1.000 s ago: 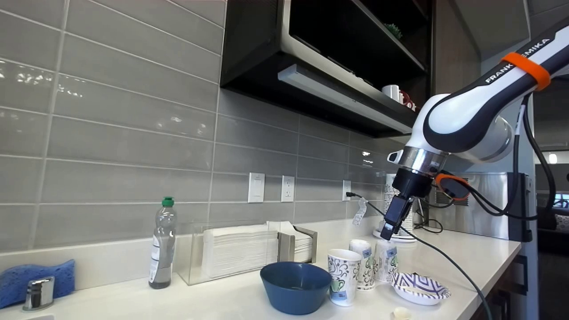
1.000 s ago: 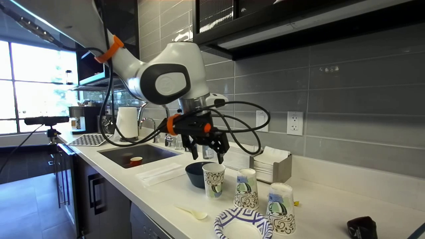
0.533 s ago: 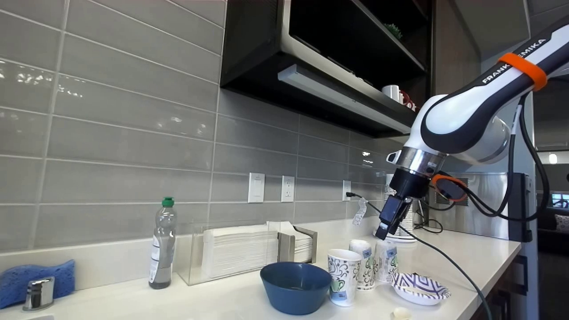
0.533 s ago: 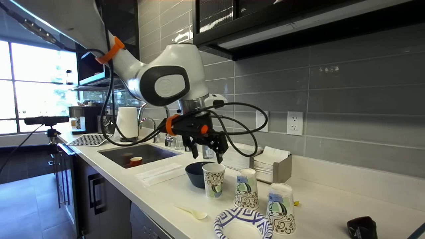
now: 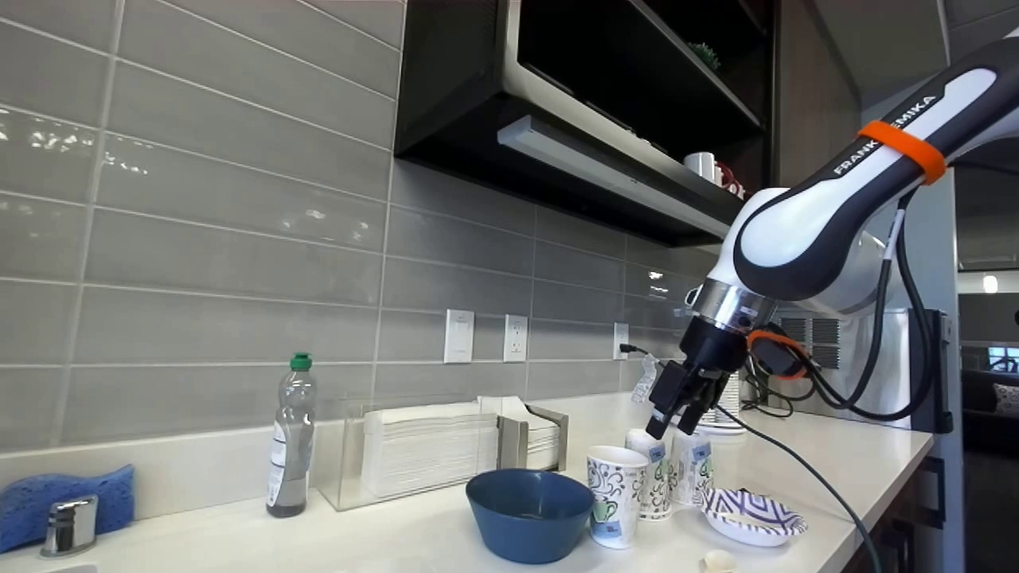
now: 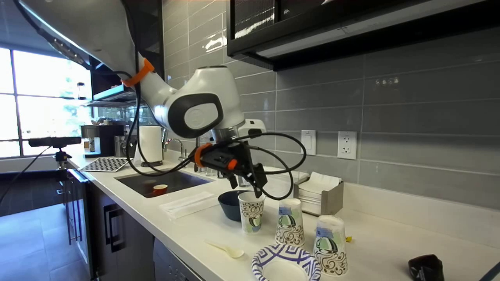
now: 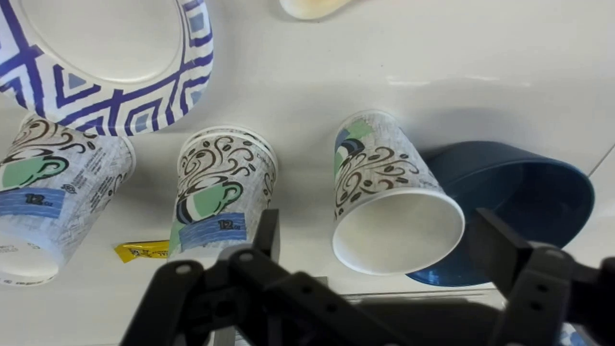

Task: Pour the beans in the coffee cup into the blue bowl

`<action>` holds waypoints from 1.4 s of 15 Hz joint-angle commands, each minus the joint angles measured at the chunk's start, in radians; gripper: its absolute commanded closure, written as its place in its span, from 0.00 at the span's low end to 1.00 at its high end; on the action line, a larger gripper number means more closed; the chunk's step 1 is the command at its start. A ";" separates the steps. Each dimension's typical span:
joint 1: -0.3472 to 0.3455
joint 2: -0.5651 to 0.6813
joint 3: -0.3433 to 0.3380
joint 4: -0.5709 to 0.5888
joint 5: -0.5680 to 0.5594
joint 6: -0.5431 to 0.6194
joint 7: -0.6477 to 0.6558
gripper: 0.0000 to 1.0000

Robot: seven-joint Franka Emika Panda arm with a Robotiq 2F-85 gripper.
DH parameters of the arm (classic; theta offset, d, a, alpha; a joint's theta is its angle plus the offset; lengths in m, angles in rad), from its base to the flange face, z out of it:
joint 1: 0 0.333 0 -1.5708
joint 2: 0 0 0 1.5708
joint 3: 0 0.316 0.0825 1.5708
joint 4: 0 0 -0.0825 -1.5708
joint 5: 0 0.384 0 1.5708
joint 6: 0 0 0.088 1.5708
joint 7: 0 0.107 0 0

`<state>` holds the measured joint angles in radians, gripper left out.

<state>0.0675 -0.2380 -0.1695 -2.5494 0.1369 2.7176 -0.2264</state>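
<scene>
The coffee cup (image 5: pixel 614 497) stands upright on the counter, right beside the blue bowl (image 5: pixel 525 521). In an exterior view the cup (image 6: pixel 250 216) stands partly in front of the bowl (image 6: pixel 229 207). In the wrist view I look into the cup (image 7: pixel 379 166); its inside looks pale and I cannot make out any beans. The bowl (image 7: pixel 485 156) is behind it at the right. My gripper (image 7: pixel 384 233) is open and empty, its fingers spread either side of the cup's mouth in that view. The gripper (image 5: pixel 673 428), also in an exterior view (image 6: pixel 245 188), is above the cup's rim, not touching it.
Two upturned cups (image 6: pixel 290 226) (image 6: pixel 330 249) stand near the low patterned dish (image 6: pixel 259 265). A pale spoon (image 6: pixel 226 249) lies near the counter edge. A napkin holder (image 5: pixel 509 446) is behind the bowl. A yellow packet (image 7: pixel 144 251) lies by the cups. A cable (image 5: pixel 796 458) crosses the counter.
My gripper has moved down and, in an exterior view, to the left toward the coffee cup, with a slight turn. The fingers stay apart. Cup and bowl have not moved.
</scene>
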 commanded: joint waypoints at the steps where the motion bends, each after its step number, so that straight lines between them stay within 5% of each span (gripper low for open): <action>1: -0.015 0.065 0.018 0.028 0.043 0.063 0.029 0.00; 13: -0.041 0.195 0.044 0.094 0.062 0.135 0.086 0.00; 15: -0.049 0.206 0.050 0.100 0.062 0.134 0.090 0.28; 21: -0.068 0.224 0.060 0.110 0.062 0.130 0.099 0.70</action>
<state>0.0228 -0.0401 -0.1337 -2.4619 0.1724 2.8342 -0.1382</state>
